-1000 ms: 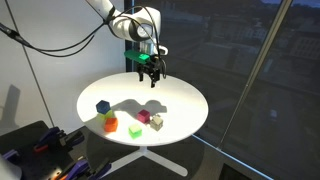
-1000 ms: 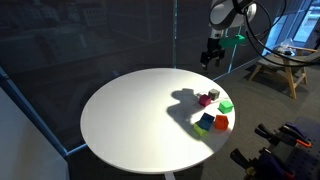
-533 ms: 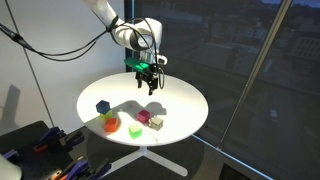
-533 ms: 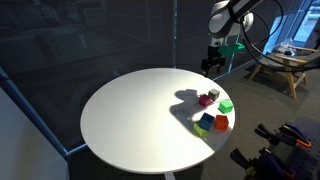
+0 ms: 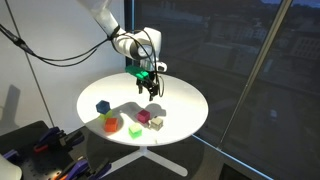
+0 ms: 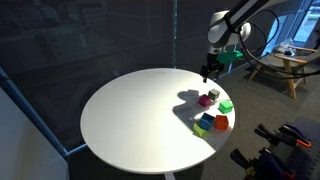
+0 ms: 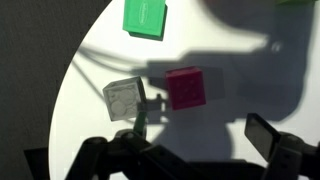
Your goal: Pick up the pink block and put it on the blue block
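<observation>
White table (image 5: pixel 185 100) held the pink block (image 7: pixel 186 87) flat, edges slightly skewed. Spread gripper (image 5: pixel 151 90) had dropped toward it.

Round white bench (image 5: pixel 185 100) on a white pedestal foot (image 5: pixel 150 160). Top brightly lit, with hard dark shadows on it. Dark glass wall panels (image 5: pixel 250 60) with slanted metal mullions stand close behind. Dark grey floor (image 6: pixel 40 150). Light wooden-legged stand (image 6: pixel 275 70) at the frame edge in an exterior view.
</observation>
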`<state>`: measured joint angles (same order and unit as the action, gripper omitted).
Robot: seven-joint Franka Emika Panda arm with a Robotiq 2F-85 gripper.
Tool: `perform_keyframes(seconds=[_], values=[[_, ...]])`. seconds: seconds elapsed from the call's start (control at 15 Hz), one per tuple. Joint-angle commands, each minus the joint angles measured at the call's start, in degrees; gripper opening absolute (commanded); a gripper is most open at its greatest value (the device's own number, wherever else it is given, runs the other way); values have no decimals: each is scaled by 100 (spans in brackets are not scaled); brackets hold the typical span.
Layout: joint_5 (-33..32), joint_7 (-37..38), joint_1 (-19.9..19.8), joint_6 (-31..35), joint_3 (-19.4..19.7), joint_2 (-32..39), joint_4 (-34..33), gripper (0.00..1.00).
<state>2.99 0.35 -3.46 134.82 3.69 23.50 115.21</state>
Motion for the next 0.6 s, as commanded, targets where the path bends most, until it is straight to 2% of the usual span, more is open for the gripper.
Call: perform_keyframes(seconds=[0.0, 0.53], values=[[-40, -8, -2, 471, -41, 15, 274, 100], [-149, 70, 98, 1359, -7, 293, 607, 100]])
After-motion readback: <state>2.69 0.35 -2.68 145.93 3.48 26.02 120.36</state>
